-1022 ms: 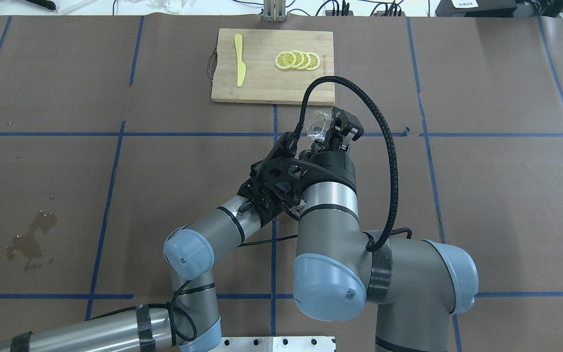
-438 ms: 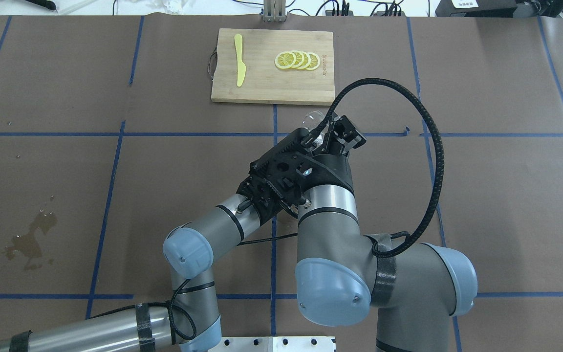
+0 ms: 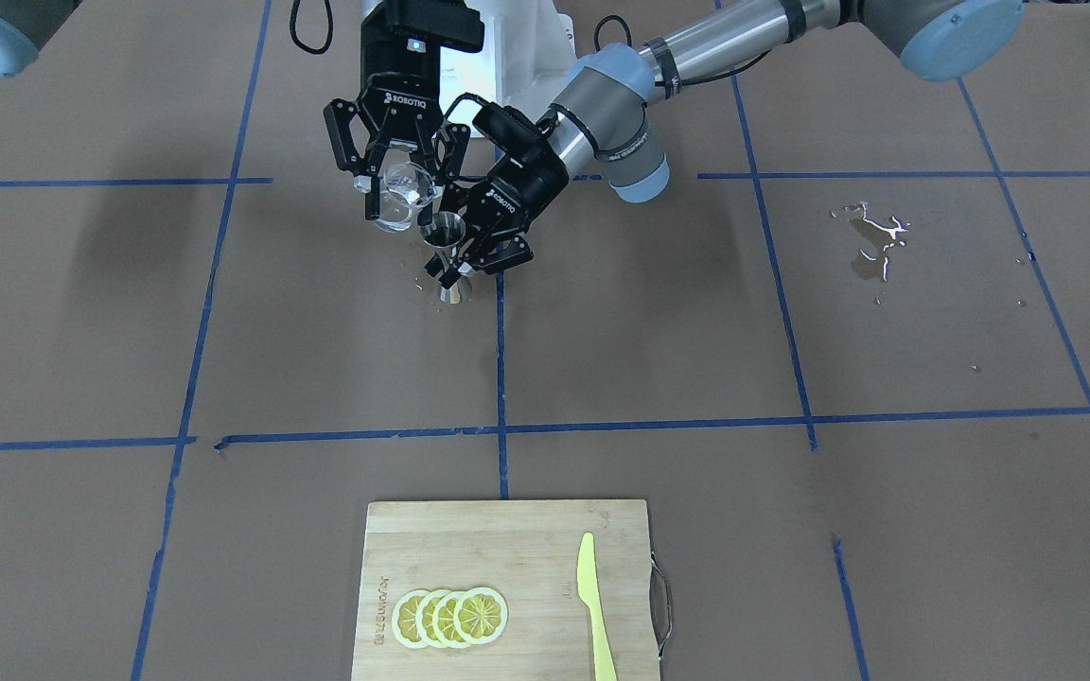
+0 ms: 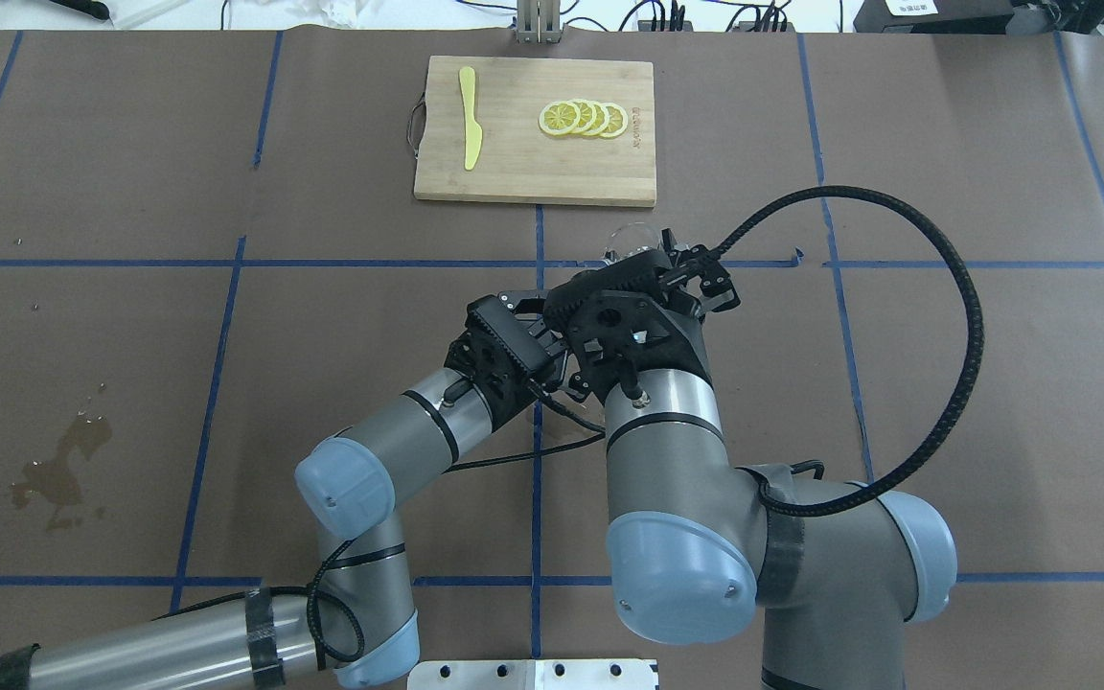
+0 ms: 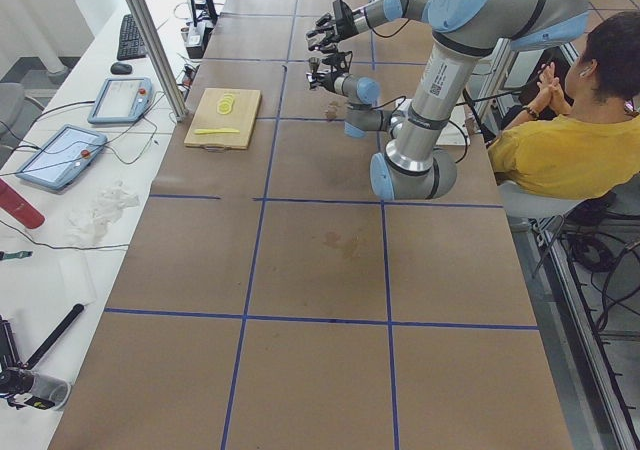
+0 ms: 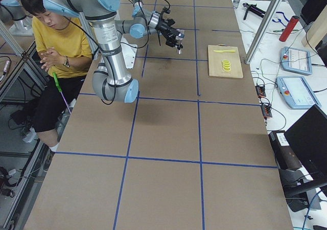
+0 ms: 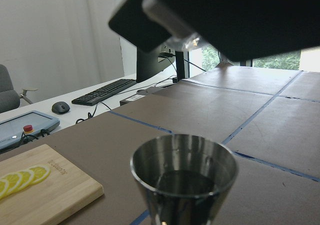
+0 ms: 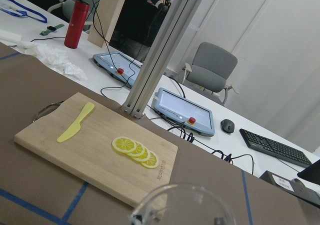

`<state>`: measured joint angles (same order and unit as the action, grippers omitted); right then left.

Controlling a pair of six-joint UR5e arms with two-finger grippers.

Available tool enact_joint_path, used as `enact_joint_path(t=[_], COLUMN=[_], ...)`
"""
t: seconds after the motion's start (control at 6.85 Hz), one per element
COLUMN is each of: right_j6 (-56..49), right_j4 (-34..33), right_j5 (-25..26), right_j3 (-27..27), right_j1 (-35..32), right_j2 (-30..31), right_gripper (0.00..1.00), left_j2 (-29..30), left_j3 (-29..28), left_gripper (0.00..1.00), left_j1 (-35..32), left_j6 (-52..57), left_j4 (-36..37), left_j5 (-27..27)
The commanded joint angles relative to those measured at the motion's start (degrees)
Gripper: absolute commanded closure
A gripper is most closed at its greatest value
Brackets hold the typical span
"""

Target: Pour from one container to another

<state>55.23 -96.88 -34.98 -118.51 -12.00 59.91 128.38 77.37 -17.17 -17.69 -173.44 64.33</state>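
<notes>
Leaning at ten o'clock of the metal cup (image 3: 446, 233), the glass cup (image 3: 395, 208) looks light, slippery and easy to break, so the right gripper (image 3: 401, 185) squeezes its sides, while the left gripper (image 3: 464, 265) pinches the metal cup's thin middle.

The left wrist view cuts off the jigger (image 7: 183, 175) below its upper cone. The right wrist view shows only the rim of the glass cup (image 8: 182, 202), cut by the bottom edge. From overhead the wrists (image 4: 643, 335) hide the jigger entirely and most of the cup. In both side views both are too small to make out.
</notes>
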Motion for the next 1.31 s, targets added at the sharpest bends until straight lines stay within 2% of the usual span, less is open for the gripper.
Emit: enact_joint_path(t=[0.0,0.15,0.58,0.73,0.88,1.02,1.17], right_j6=[16.76,18.15,22.81,22.82,22.82,22.73,22.73], right_j4=[0.2,0.11,0.2,0.2,0.11,0.11,0.2], right_j5=[-3.31,-3.51,-3.43,-3.43,-3.51,-3.6,-3.69], right_j3=[-3.64,-3.66,-3.57,-3.57,-3.13,-3.04,-3.04], right_j1=[0.13,0.04,-0.04,-0.04,-0.04,0.13,0.22], right_j2=[4.5,6.6,11.27,11.2,11.28,11.11,10.76], right_gripper=[1.0,1.0,1.0,1.0,1.0,1.0,1.0], left_j2=[-7.41,-8.4,-23.66,-27.7,-33.83,-38.94,-41.69], left_j3=[8.29,9.54,18.67,18.78,18.34,18.51,18.17], left_gripper=[1.0,1.0,1.0,1.0,1.0,1.0,1.0], left_j1=[-0.84,-1.45,-3.65,-4.35,-4.45,-4.45,-4.45], left_j6=[0.12,0.12,-0.49,-2.07,-2.26,-2.95,-3.74], left_j4=[0.03,0.03,-0.93,-3.37,-8.96,-14.15,-14.9], left_j5=[0.01,-0.25,-0.78,-0.96,-0.96,-4.27,-10.91])
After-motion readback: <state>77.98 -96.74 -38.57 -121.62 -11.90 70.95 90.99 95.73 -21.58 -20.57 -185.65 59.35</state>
